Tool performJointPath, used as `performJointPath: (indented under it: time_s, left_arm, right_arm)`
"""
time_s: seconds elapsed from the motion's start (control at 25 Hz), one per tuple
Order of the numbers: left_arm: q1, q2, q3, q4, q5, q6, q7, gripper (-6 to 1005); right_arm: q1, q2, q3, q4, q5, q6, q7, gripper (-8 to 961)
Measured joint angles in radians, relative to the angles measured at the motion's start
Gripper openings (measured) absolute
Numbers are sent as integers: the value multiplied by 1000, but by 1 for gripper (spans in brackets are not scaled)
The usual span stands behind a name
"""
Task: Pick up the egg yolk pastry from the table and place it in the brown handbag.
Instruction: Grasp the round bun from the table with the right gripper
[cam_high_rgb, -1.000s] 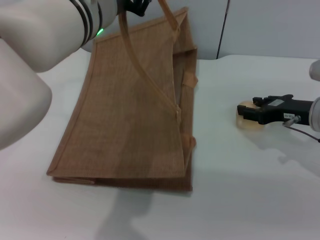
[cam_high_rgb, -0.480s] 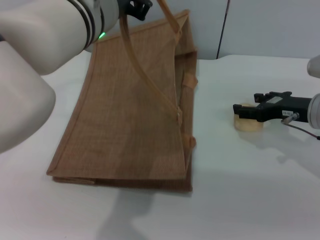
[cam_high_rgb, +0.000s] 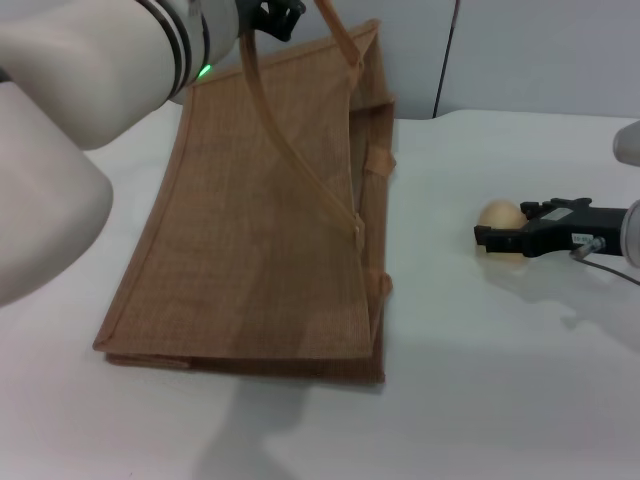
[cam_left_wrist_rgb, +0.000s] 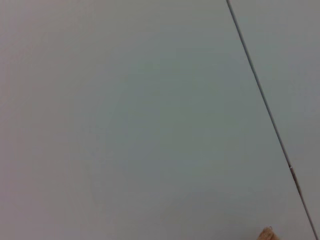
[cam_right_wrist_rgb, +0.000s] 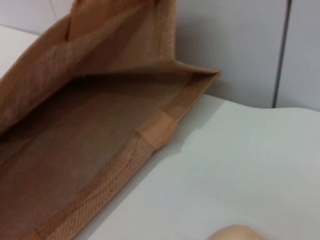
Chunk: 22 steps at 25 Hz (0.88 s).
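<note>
The brown handbag stands tilted on the white table, its mouth open toward the right. My left gripper at the top edge of the head view is shut on one of the bag's handles and holds it up. The egg yolk pastry is to the right of the bag, between the fingers of my right gripper, which is open around it just above the table. In the right wrist view the bag's open inside faces the camera and the pastry's top shows at the bottom edge.
A pale wall with a dark vertical seam stands behind the table. The left wrist view shows only that wall and a tip of the handle. Bare tabletop lies between bag and pastry.
My right gripper has opened around the pastry and the pastry now sits higher and rounder between the fingers. The bag and the left arm have barely moved.
</note>
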Motion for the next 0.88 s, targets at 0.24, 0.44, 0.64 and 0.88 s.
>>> performJointPath:
  time_s: [0.24, 0.44, 0.64, 0.88]
  left_arm:
    - [0, 0, 1, 0, 0, 0, 0, 106]
    - [-8, -2, 1, 0, 0, 0, 0, 106]
    - [-9, -8, 1, -1, 0, 0, 1, 106]
    - [-9, -8, 1, 0, 0, 0, 2, 106]
  right_arm:
    - [3, 5, 19, 0, -7, -1, 1, 880]
    - [7, 13, 20, 2, -7, 4, 0, 880]
    - [16, 16, 20, 15, -7, 5, -3, 881]
    - [48, 15, 18, 62, -15, 4, -7, 877]
